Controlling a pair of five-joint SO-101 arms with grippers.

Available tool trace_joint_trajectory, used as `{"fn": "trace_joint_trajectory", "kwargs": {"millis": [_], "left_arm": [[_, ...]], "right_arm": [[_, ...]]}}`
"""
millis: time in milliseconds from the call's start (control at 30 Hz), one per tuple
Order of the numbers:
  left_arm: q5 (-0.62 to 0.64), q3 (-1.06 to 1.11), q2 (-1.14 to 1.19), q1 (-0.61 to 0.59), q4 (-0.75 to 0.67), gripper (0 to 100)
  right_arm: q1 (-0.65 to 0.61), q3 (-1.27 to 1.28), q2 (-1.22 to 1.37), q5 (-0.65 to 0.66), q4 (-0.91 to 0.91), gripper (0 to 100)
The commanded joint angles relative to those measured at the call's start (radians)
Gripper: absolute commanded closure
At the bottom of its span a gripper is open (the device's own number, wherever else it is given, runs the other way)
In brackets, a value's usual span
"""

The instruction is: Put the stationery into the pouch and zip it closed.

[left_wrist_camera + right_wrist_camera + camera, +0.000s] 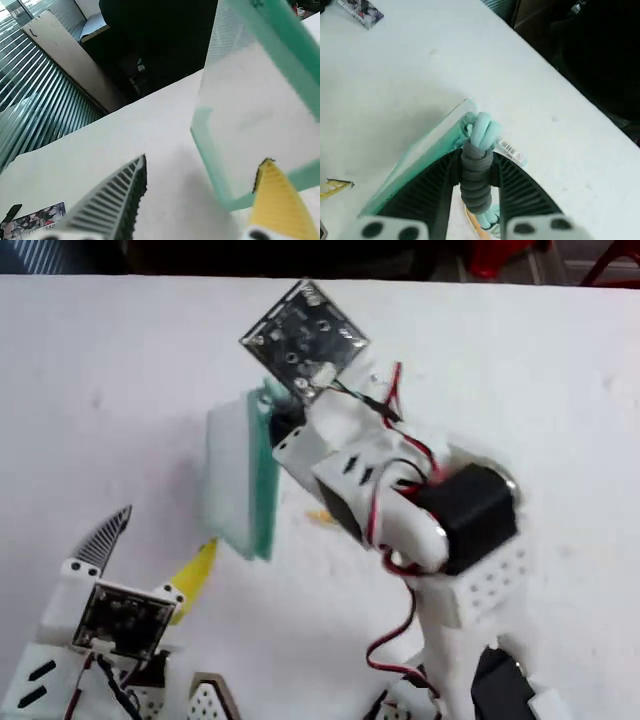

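The pouch [245,100] is frosted, translucent plastic with smooth mint-green edging. The pouch's pull is mint cord under a ribbed, matt grey rubbery sleeve. The right gripper [476,156] has ribbed black plastic jaws. The left gripper [205,165] has one ribbed grey, one ribbed yellow. The table [520,360] is matt white.

A white worktop [120,370] is carrying a small printed card [35,220], which is lying flat, and a small orange piece [321,516] is lying near its middle.
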Motion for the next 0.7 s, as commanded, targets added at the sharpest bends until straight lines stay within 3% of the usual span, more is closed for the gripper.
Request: {"fn": "trace_joint_trajectory", "kwargs": {"millis": [0, 200, 333, 500, 667], "left_arm": [[0.014, 0.009, 0.004, 0.005, -0.023, 65], [0.015, 0.009, 0.004, 0.01, -0.023, 65], [0.017, 0.009, 0.004, 0.01, -0.021, 65], [0.055, 0.009, 0.004, 0.005, -0.012, 65], [0.058, 0.009, 0.004, 0.005, 0.006, 65]], "right_arm": [[-0.01, 0.061, -0.01, -0.003, 0.015, 98.1], [-0.002, 0.084, -0.004, -0.002, -0.091, 98.1], [0.024, 0.091, 0.015, 0.104, -0.295, 98.1], [0.104, 0.081, 0.154, 0.107, -0.472, 98.1], [0.119, 0.006, 0.248, 0.107, -0.503, 98.1]]}}
